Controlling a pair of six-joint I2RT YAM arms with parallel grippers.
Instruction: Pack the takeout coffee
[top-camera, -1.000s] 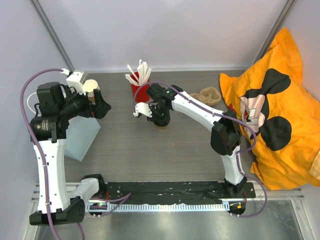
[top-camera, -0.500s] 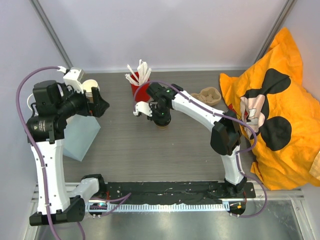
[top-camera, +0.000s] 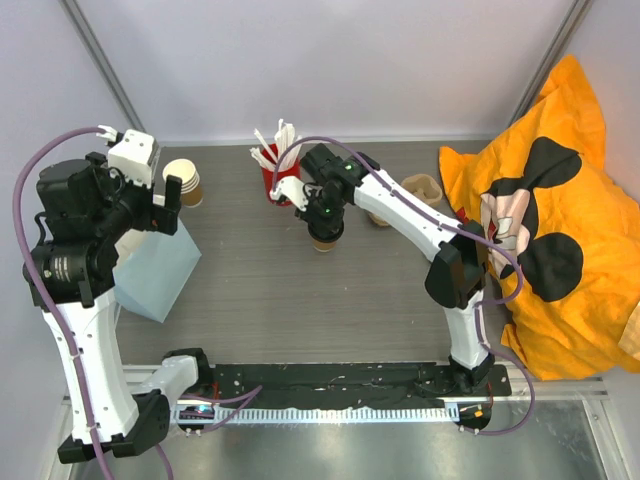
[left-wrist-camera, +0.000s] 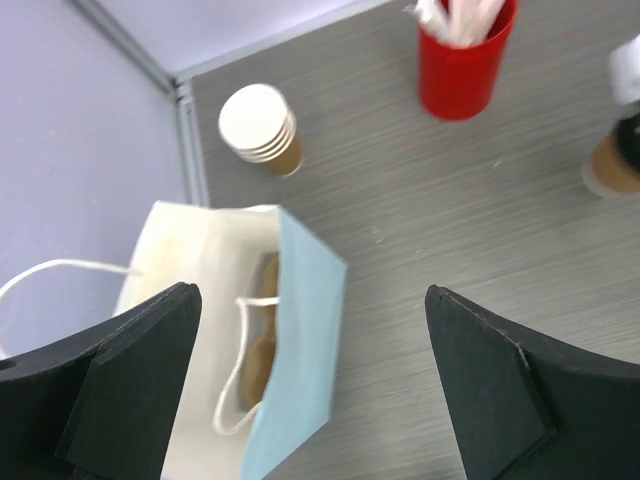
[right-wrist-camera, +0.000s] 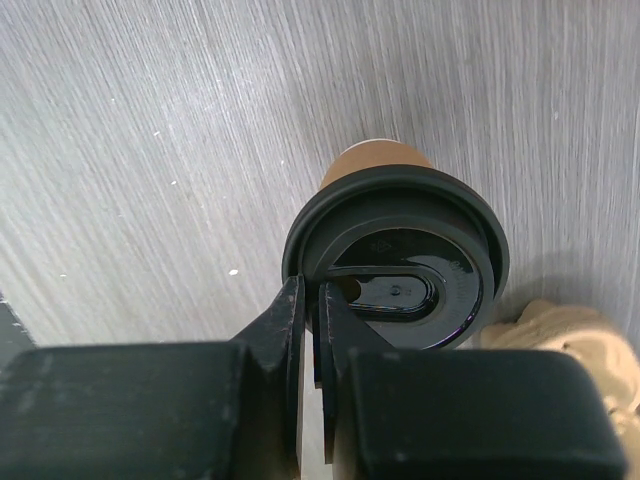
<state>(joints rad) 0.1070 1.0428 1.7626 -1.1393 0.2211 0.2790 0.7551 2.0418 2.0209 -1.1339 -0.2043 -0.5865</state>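
Right gripper (right-wrist-camera: 312, 300) pinches the black lid (right-wrist-camera: 400, 235) rim of the upright takeout coffee (right-wrist-camera: 372, 160), well right of the blue bag (top-camera: 160, 275) (left gripper (left-wrist-camera: 315, 350) gapes wide above that bag)

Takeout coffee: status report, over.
Right gripper jaws shut on takeout coffee lid rim. Left gripper jaws open above blue bag. Path to bag looks clear.
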